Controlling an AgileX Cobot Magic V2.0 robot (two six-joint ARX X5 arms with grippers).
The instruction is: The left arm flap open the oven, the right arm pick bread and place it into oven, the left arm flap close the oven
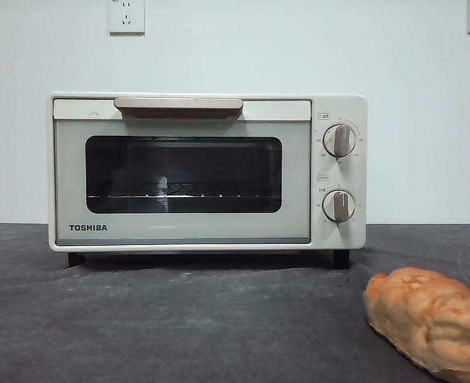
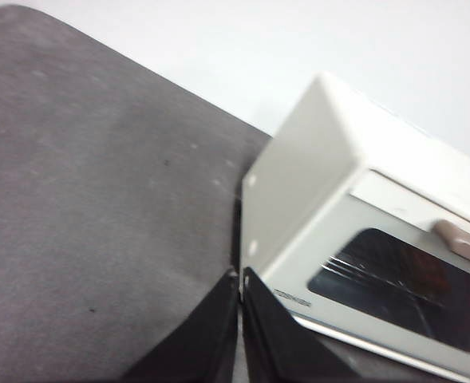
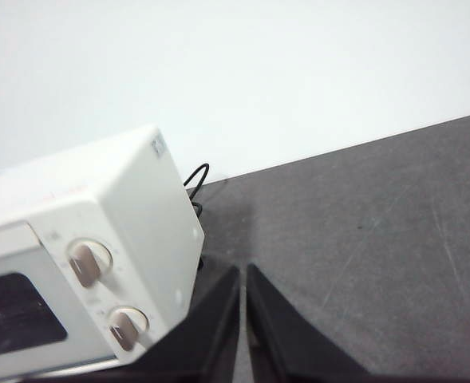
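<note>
The cream-white TOSHIBA oven [image 1: 207,171] stands at the middle of the dark table with its glass door shut, beige bar handle [image 1: 178,105] on top and a wire rack behind the glass. The lumpy golden-orange bread [image 1: 432,321] lies on the table at the near right, partly cut by the picture's edge. Neither arm shows in the front view. My left gripper [image 2: 240,275] is shut and empty, held off the oven's [image 2: 362,239] left side. My right gripper [image 3: 242,270] is shut and empty, held off the oven's [image 3: 91,255] right side, near its two knobs.
Two round knobs [image 1: 339,140] sit on the oven's right panel. A black cable [image 3: 196,182] runs behind the oven. Wall sockets [image 1: 126,14] are on the white wall behind. The grey table [image 1: 179,319] stretches in front of the oven.
</note>
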